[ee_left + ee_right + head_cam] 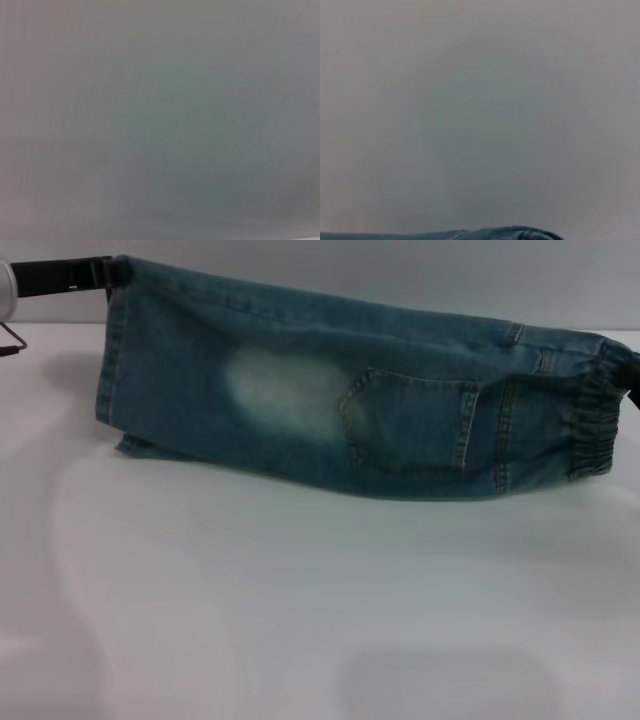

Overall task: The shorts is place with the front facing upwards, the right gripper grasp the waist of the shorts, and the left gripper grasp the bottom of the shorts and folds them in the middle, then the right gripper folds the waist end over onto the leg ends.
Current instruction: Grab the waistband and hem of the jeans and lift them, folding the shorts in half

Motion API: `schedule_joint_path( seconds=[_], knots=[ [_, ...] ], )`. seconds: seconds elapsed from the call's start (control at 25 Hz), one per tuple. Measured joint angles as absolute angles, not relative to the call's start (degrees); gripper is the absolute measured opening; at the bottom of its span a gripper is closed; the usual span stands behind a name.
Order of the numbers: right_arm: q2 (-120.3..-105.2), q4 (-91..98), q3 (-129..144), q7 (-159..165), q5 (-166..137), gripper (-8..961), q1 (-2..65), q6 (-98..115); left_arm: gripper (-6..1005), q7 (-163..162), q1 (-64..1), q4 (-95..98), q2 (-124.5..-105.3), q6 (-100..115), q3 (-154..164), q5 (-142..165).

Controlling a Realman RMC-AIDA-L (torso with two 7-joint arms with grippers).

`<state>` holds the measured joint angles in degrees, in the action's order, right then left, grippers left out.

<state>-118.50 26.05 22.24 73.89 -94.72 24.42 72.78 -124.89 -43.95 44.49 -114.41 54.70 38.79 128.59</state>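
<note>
At the far left the left gripper was clenched on the bottom of the shorts, holding that end up. The shorts hung lifted, folded lengthwise, lower edge grazing the white table. At the far right the right gripper pinched the waist of the shorts. Heavy denim could slip from either small grip, or sag and land crooked.

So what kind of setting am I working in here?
Probably a lab test bench: a bare white tabletop, a plain pale wall behind, and only blue faded denim shorts held up between two black grippers, left and right.
</note>
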Motion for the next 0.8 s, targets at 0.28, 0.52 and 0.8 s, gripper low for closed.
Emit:
schedule_joint_path(
  seconds=[0.28,0.52,0.8],
  knots=[
    [-118.48,25.38,22.35,72.33,-92.64,-2,25.27,72.24,47,-124.89,-43.82,44.33,-114.85,53.15,40.39,128.77],
    [-118.47,25.31,22.46,72.1,-92.13,-1,25.94,71.49,47,-124.89,-43.68,44.17,-114.95,52.4,40.44,128.81],
    [-118.47,25.1,22.94,72.07,-92.03,16,27.01,69.54,47,-124.89,-43.52,44.12,-115.15,52.29,40.53,128.85]
  ],
)
